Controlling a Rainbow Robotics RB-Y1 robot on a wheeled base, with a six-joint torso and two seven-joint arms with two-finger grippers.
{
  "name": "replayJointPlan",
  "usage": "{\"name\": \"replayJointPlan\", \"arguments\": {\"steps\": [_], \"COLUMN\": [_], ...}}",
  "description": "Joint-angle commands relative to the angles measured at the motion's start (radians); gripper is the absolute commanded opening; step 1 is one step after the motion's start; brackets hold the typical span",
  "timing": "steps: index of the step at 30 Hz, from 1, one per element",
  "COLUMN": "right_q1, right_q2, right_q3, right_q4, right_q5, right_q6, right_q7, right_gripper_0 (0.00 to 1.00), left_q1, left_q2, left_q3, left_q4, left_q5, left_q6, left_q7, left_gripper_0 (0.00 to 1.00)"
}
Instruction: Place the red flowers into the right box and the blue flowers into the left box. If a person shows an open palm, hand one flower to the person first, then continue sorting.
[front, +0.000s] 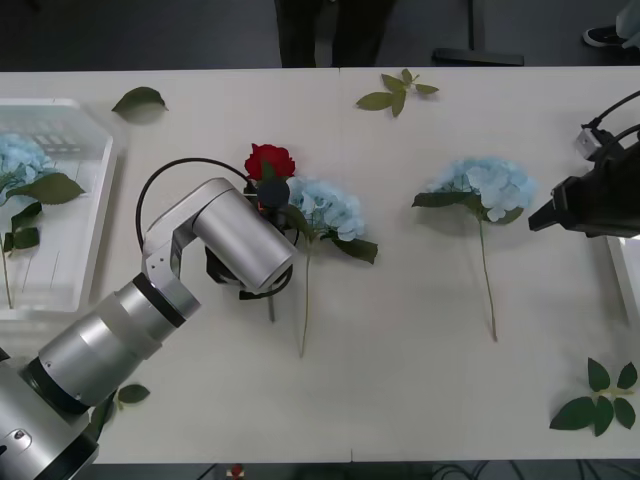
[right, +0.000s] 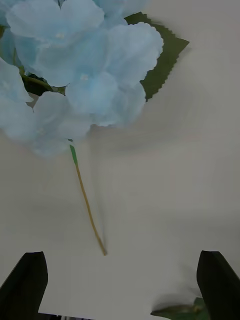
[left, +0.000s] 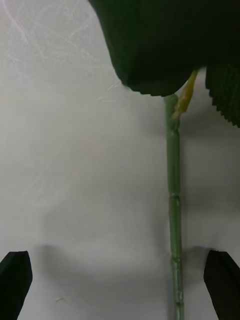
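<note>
Your left gripper (left: 120, 285) hangs spread over the rose (front: 269, 160) stem at table centre, fingers either side, not touching it. A blue flower (front: 328, 208) lies just beside the rose. Your right gripper (right: 122, 285) is spread near a second blue flower (front: 487, 186). The left box (front: 85, 250) holds another.
</note>
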Motion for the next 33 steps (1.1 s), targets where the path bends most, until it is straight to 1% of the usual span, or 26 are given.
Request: {"name": "replayJointPlan", "arguments": {"steps": [1,3,5,6,7,8,10,11,15,19,28,33], "right_q1": [0.006,0.015,0.021,0.024,0.026,0.031,0.031,0.031,0.031,0.031,0.029,0.031], "right_q2": [0.057,0.08,0.095,0.105,0.108,0.114,0.117,0.117,0.115,0.095,-0.055,-0.103], "right_q3": [0.004,0.034,0.059,0.082,0.093,0.117,0.149,0.157,0.14,0.087,-0.108,-0.202], "right_q4": [-0.029,-0.029,-0.029,-0.029,-0.029,-0.029,-0.029,-0.032,-0.066,-0.12,-0.308,-0.357], "right_q5": [0.06,0.105,0.138,0.166,0.177,0.206,0.241,0.252,0.246,0.2,-0.115,-0.261], "right_q6": [-0.043,-0.084,-0.117,-0.138,-0.146,-0.164,-0.176,-0.176,-0.146,-0.072,0.133,0.199], "right_q7": [-0.088,-0.114,-0.134,-0.149,-0.155,-0.172,-0.192,-0.198,-0.2,-0.189,-0.169,-0.149], "right_gripper_0": [0.87,0.87,0.87,0.87,0.87,0.87,0.87,0.87,0.87,0.87,0.87,0.87], "left_q1": [-0.039,-0.042,-0.042,-0.042,-0.042,-0.042,-0.042,-0.042,-0.042,-0.042,-0.042,-0.042], "left_q2": [-0.023,-0.023,-0.025,-0.025,-0.025,-0.026,-0.026,-0.026,-0.026,-0.026,-0.026,-0.026], "left_q3": [0.0,-0.008,-0.009,-0.011,-0.012,-0.012,-0.012,-0.012,-0.012,-0.012,-0.012,-0.012], "left_q4": [0.006,0.017,0.02,0.02,0.02,0.02,0.02,0.02,0.02,0.02,0.02,0.02], "left_q5": [-0.001,-0.001,-0.002,-0.004,-0.004,-0.004,-0.004,-0.004,-0.004,-0.004,-0.004,-0.004], "left_q6": [-0.027,-0.034,-0.036,-0.036,-0.034,-0.034,-0.034,-0.034,-0.034,-0.034,-0.034,-0.034], "left_q7": [0.01,0.01,0.007,0.004,0.004,0.004,0.004,0.004,0.004,0.004,0.004,0.004], "left_gripper_0": [0.92,0.71,0.62,0.5,0.47,0.33,0.08,0.0,0.0,0.0,0.0,0.0]}}
